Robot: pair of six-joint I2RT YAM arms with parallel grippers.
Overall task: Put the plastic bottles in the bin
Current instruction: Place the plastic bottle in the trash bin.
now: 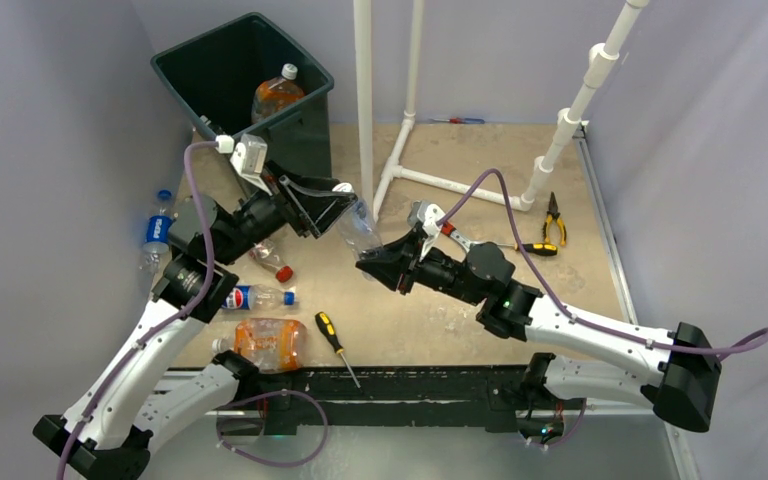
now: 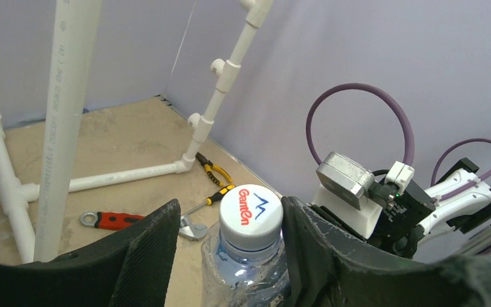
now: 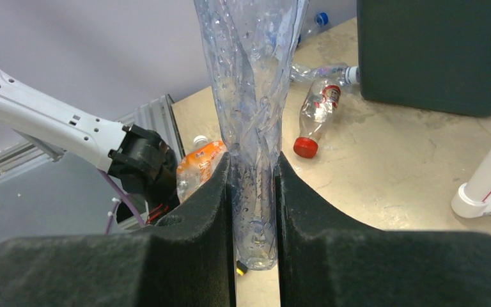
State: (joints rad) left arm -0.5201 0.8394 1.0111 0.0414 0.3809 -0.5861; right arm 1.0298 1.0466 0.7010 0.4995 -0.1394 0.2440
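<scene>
— Where is your bottle (image 3: 249, 77)?
— Your right gripper (image 3: 254, 167) clamps its crushed body above the surface (image 1: 480, 160), near-right of the bin (image 1: 215, 75); your left gripper (image 2: 230, 206) stands released around its white cap (image 2: 250, 214).

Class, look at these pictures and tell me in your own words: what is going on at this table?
Two robot arms are clearing plastic bottles into the bin. The right claw is clamped on the crushed body of a clear bottle, holding it off the table. The left claw sits open around its white cap, not gripping it. One orange-labelled bottle is in the bin. A Pepsi bottle, a red-capped bottle and others lie on the table.
</scene>
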